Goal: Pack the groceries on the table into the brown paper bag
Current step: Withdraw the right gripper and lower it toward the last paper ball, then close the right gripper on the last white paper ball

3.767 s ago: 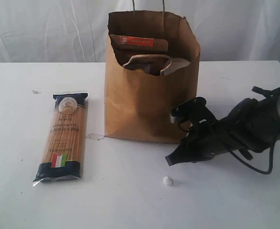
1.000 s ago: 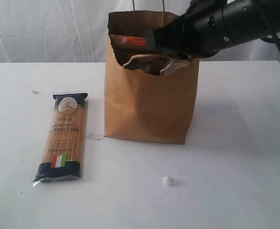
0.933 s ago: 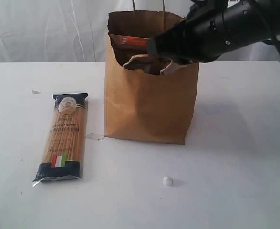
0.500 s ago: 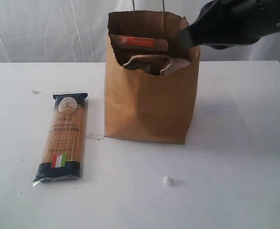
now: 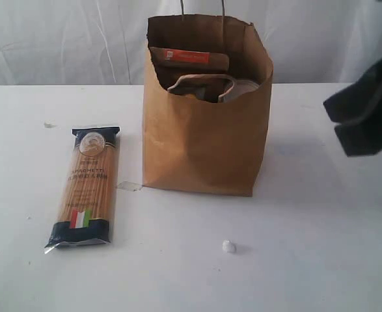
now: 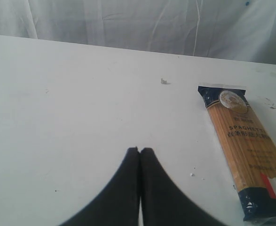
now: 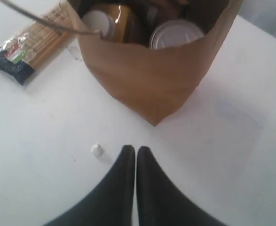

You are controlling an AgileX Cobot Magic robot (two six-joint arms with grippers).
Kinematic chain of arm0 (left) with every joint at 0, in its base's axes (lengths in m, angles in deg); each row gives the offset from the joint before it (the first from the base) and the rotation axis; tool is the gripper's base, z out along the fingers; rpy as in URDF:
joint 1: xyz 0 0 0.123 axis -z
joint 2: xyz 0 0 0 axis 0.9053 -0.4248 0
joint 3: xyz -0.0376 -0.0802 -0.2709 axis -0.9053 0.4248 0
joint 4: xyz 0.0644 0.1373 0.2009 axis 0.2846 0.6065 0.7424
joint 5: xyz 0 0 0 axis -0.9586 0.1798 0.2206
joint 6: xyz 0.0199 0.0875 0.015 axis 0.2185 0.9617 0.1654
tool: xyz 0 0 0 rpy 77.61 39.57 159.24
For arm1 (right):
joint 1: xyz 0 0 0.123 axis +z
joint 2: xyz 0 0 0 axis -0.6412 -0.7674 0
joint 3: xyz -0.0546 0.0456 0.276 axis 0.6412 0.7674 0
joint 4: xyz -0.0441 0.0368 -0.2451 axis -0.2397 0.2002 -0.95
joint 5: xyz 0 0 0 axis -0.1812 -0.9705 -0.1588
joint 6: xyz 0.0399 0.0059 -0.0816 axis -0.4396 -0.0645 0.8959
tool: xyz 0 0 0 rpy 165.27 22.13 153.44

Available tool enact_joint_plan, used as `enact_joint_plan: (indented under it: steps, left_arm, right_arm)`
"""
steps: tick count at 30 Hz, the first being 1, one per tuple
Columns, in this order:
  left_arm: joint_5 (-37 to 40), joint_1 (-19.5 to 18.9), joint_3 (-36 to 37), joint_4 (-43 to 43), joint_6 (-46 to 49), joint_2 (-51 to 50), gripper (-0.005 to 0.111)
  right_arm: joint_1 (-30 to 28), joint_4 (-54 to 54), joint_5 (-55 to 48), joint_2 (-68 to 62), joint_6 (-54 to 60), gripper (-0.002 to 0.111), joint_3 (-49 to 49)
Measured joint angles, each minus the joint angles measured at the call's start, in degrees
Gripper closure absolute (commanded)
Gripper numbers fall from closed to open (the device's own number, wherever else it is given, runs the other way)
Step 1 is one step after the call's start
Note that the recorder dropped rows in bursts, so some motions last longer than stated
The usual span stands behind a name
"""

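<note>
The brown paper bag (image 5: 207, 140) stands upright mid-table, its mouth open. Inside it show a brown pouch with an orange label (image 5: 189, 58), a pull-tab tin (image 7: 175, 34) and a white-capped yellow bottle (image 7: 99, 21). A spaghetti packet (image 5: 86, 185) with dark ends lies flat on the table (image 5: 308, 260), left of the bag. My right gripper (image 7: 136, 149) is shut and empty, hovering right of the bag (image 7: 142, 80); in the exterior view it is a blurred dark shape (image 5: 337, 122). My left gripper (image 6: 139, 149) is shut and empty over bare table, with the spaghetti packet (image 6: 248, 146) off to one side.
A small white scrap (image 5: 228, 246) lies in front of the bag, close to my right fingertips in the right wrist view (image 7: 96, 150). A bit of tape (image 5: 129, 186) sits at the bag's left foot. A white curtain hangs behind the table.
My right arm pulled back from over the bag's mouth, swung right and rose, and its jaws closed. The bag and spaghetti packet stayed put.
</note>
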Motion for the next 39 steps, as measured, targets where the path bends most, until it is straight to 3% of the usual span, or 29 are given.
enact_joint_plan:
  steps: [12, 23, 28, 39]
  left_arm:
    - [0.0, 0.0, 0.0, 0.0, 0.0, 0.0, 0.107]
    - [0.0, 0.0, 0.0, 0.0, 0.0, 0.0, 0.107]
    - [0.0, 0.0, 0.0, 0.0, 0.0, 0.0, 0.107]
    - [0.0, 0.0, 0.0, 0.0, 0.0, 0.0, 0.107]
  right_arm:
    - [0.0, 0.19, 18.97, -0.81, 0.0, 0.107, 15.89]
    - [0.0, 9.32, 39.56, -6.77, 0.0, 0.107, 29.62]
    - [0.17, 10.25, 39.28, -12.87, 1.09, 0.107, 30.0]
    - [5.94, 11.41, 24.02, -26.79, 9.92, 0.107, 19.64]
